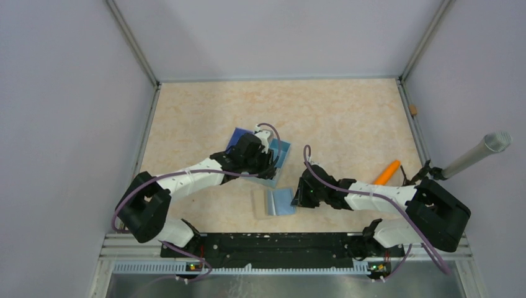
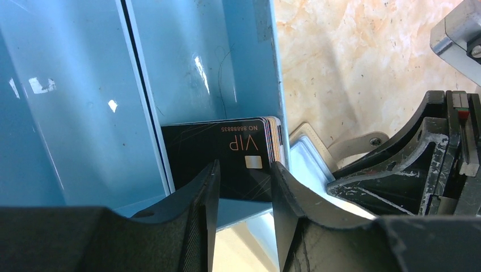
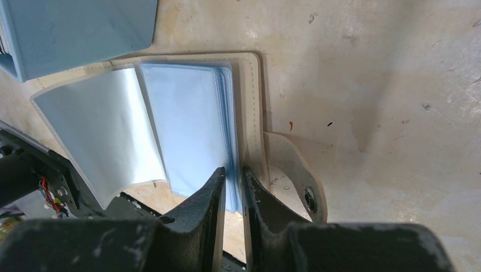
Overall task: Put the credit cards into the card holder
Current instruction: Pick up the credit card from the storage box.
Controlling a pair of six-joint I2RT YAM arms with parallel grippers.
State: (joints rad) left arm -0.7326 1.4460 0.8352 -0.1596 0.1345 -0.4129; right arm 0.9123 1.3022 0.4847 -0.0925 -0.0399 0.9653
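A stack of credit cards [image 2: 227, 156], the top one black and marked "VIP", lies in the right compartment of a blue tray [image 2: 198, 56]. My left gripper [image 2: 244, 167] hangs open just above the stack's near edge, empty; the top view shows it over the tray [image 1: 263, 162]. The card holder [image 1: 276, 202] lies open in front of the tray: a beige cover [image 3: 252, 102] with clear bluish sleeves [image 3: 187, 124] and a snap tab [image 3: 295, 181]. My right gripper [image 3: 233, 171] is shut on the right edge of the sleeves, at the holder's right side [image 1: 299, 194].
The blue tray [image 1: 239, 136] sits mid-table, its corner touching the holder's far edge [image 3: 74, 28]. An orange stick-like object [image 1: 387, 172] lies just beyond my right forearm. A grey cylinder [image 1: 477, 155] juts in at the right wall. Metal rails frame the table.
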